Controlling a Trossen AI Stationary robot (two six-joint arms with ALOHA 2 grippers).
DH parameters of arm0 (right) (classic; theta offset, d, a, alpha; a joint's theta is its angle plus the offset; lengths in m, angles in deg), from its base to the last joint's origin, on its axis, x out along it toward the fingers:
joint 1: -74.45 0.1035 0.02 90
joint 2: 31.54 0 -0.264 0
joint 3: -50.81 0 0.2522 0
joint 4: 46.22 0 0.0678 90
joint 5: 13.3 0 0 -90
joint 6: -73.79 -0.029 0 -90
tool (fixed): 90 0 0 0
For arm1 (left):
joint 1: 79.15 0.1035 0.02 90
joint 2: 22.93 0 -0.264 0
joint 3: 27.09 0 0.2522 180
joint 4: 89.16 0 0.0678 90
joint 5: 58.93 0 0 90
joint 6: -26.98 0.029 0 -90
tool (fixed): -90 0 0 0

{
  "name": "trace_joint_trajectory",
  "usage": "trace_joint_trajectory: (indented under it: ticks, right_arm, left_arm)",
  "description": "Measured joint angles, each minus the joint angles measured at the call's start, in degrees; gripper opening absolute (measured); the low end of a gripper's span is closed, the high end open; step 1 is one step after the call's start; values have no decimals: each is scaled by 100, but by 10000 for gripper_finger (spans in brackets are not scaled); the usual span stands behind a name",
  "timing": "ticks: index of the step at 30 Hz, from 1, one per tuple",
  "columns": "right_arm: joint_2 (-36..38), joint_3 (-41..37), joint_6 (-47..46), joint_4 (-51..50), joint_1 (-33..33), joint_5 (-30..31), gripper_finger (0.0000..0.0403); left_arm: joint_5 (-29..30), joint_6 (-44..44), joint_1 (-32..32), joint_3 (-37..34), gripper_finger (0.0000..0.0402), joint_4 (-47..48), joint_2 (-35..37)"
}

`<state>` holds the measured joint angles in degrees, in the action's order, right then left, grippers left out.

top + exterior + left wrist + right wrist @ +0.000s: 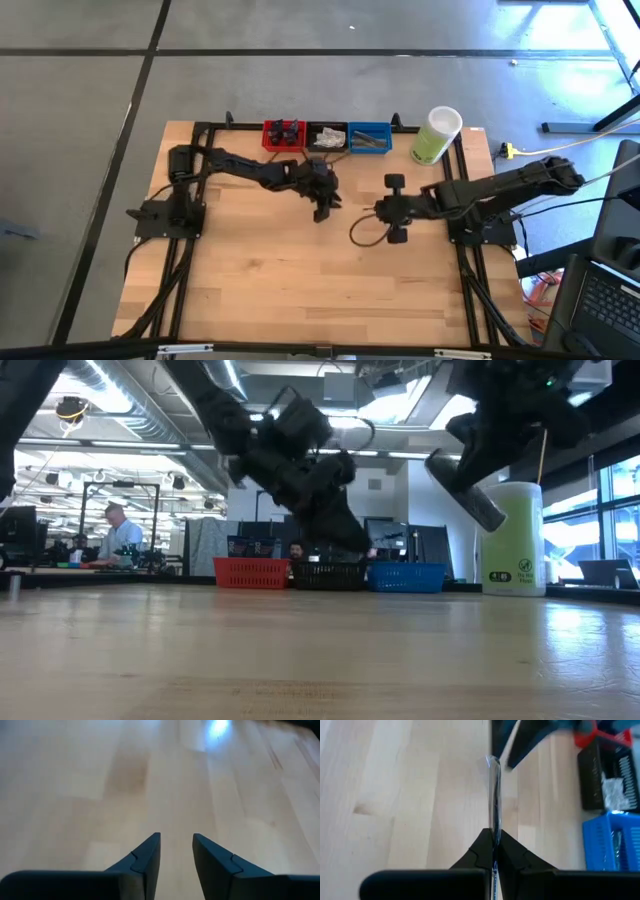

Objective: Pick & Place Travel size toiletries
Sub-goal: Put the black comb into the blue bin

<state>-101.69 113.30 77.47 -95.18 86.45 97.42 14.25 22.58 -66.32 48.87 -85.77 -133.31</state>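
Note:
My right gripper [494,834] is shut on a thin clear packet [494,790], seen edge-on and sticking out ahead of the fingers. In the high view this gripper [382,210] hangs over the middle of the table. My left gripper [176,837] is open with only bare wood between its fingers; it hangs just left of the right one [323,210]. Other toiletries lie in the bins at the far edge: dark tubes in the red bin [283,135], pale packets in the black bin [326,137], grey sachets in the blue bin [369,138]. My right gripper pinches the clear packet [494,822] around its middle between its two fingers. The fingers slant down from the table's right side and lie along the packet. The packet is lifted clear of the table and points straight on from the fingertips, its thin edge toward the camera.
A tall pale-green container with a white lid [436,135] stands at the far right, beside the blue bin. A black frame [200,130] runs round the wooden table. The near half of the table [320,290] is bare wood.

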Motion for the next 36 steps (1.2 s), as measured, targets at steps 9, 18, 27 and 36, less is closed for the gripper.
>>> trace_joint_trajectory:
  ticks: [9, 18, 27, 36]
  right_arm:
    - [51, 0, 778, -45, -1016, -689, 8]
    - [83, 4, 1409, 274, -2237, -1553, 8]
    - [83, 4, 1651, 419, -3218, -1809, 8]
    - [83, 4, 1677, 842, -3941, -2119, 8]
  left_arm:
    - [766, 335, 154, -377, 109, 239, 1315]
    - [1415, 629, 159, -739, 109, 172, 2202]
    - [1429, 629, 154, -739, 109, 212, 2259]
    - [1429, 621, 152, -739, 109, 208, 2259]
